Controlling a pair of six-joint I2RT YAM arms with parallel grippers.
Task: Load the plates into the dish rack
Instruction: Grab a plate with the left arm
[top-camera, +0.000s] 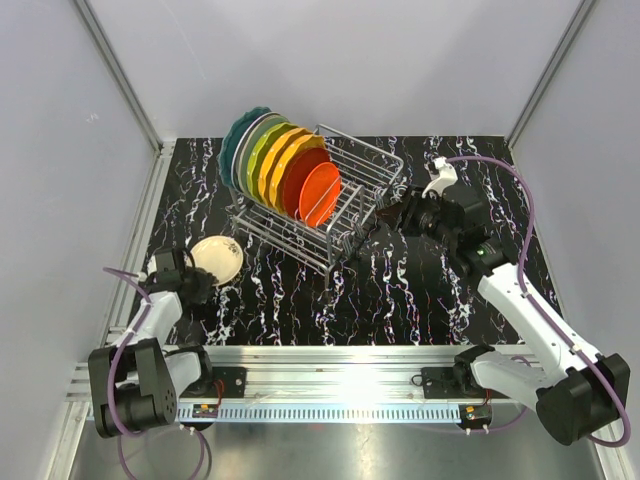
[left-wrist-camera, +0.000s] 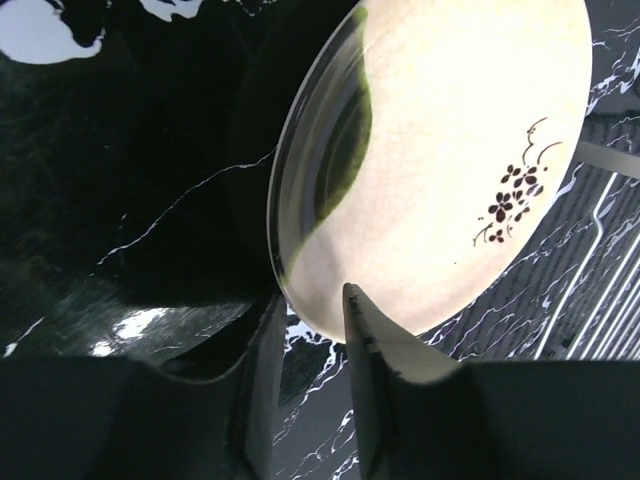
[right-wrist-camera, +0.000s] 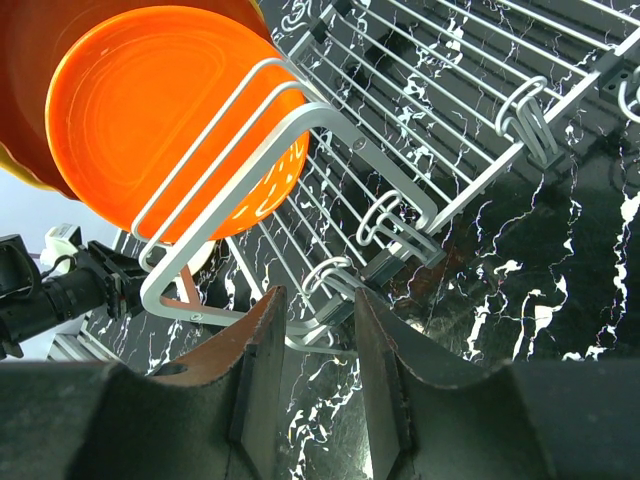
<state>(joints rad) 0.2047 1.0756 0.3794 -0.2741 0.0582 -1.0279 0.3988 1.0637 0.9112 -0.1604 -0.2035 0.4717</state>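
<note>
A black marble-look tabletop (top-camera: 400, 290) with white veins lies flat. Plain pale grey walls (top-camera: 350, 60) stand around it on three sides. A silver ribbed metal rail (top-camera: 340, 362) runs along its near edge.

Robot lab cell, grey walls (top-camera: 350, 60), marbled table (top-camera: 400, 290)
</note>
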